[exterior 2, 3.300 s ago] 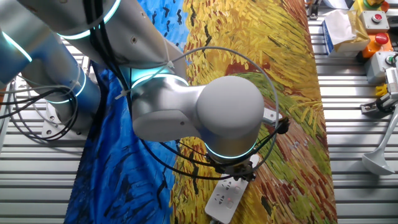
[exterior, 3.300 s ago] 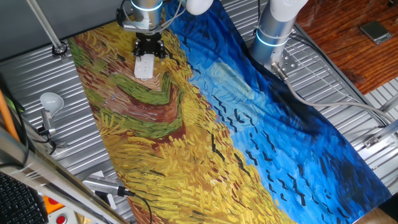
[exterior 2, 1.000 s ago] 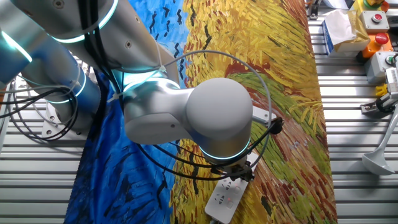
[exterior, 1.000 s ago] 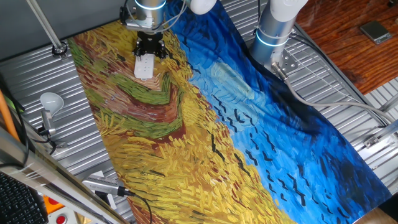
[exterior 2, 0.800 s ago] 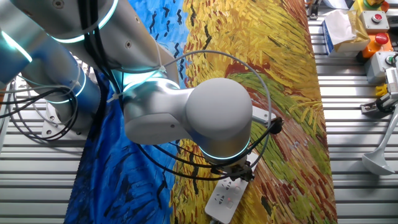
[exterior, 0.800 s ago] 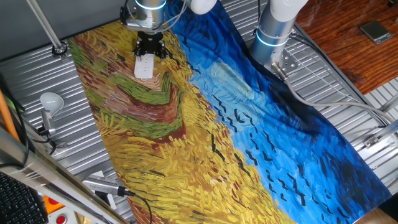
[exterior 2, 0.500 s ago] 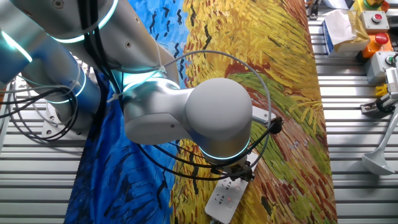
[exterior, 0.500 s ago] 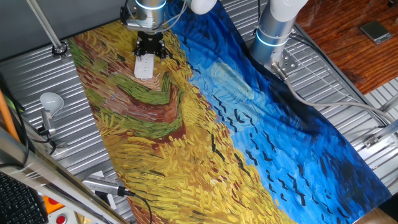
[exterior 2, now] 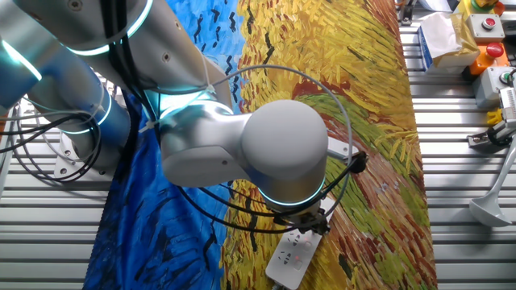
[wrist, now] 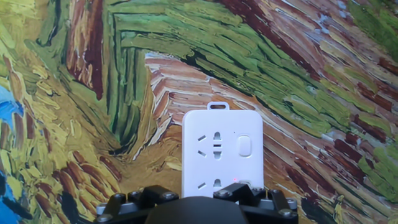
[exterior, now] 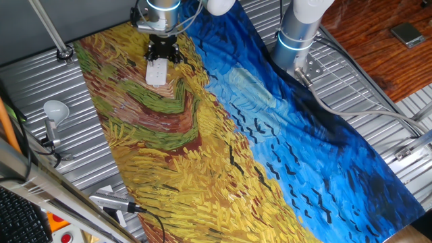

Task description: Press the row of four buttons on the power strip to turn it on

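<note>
The power strip [wrist: 222,155] is seen lying flat on the painted cloth [exterior: 202,135] that covers the table, near the cloth's far end in one fixed view. The tool [exterior: 163,50] is held directly over the strip's far part, low above it; contact cannot be confirmed. Its fingers are parted. In the hand view one pale button [wrist: 244,145] is shown beside the sockets, the rest being covered. The pressing step is judged to be in hand. A short straight descent onto a button is called for next, then a shift along the row.
</note>
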Tool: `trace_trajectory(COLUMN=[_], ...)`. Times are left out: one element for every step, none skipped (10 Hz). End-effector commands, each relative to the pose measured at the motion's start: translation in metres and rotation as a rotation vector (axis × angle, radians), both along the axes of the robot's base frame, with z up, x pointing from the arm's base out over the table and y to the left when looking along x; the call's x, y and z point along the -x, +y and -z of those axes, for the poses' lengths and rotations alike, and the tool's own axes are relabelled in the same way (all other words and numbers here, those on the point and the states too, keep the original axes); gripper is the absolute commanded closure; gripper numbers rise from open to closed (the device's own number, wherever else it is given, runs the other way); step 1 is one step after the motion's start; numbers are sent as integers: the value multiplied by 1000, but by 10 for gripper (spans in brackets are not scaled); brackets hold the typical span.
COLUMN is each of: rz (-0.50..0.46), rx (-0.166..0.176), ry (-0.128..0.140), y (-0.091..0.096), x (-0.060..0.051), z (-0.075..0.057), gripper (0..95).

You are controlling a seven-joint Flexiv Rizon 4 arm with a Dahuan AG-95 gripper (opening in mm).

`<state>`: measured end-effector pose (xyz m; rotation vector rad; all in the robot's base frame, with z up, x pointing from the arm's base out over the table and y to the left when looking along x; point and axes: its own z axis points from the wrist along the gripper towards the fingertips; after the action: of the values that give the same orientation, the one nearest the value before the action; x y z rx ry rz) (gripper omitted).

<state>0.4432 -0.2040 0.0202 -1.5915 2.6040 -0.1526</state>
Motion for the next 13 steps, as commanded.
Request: trace_trajectory(rz=[-8, -13, -16, -18, -15, -11, -3, 2, 2, -1, 3, 13, 12], rx=[-1, 4, 7, 23, 26, 20, 13, 9, 10, 3, -7, -8, 5], ry=[10, 12, 11, 20, 28, 36, 45, 50, 52, 52, 51, 51, 51], y=[0, 1, 1, 2, 3, 3, 4, 4, 6, 7, 9, 11, 11], x=[-1, 0, 0, 1, 2, 3, 5, 6, 6, 5, 5, 2, 2], z=[12, 2, 0, -12, -19, -22, -24, -26, -27, -29, -30, -35, -35], gripper=[190, 190, 190, 190, 190, 190, 190, 190, 190, 190, 190, 190, 190])
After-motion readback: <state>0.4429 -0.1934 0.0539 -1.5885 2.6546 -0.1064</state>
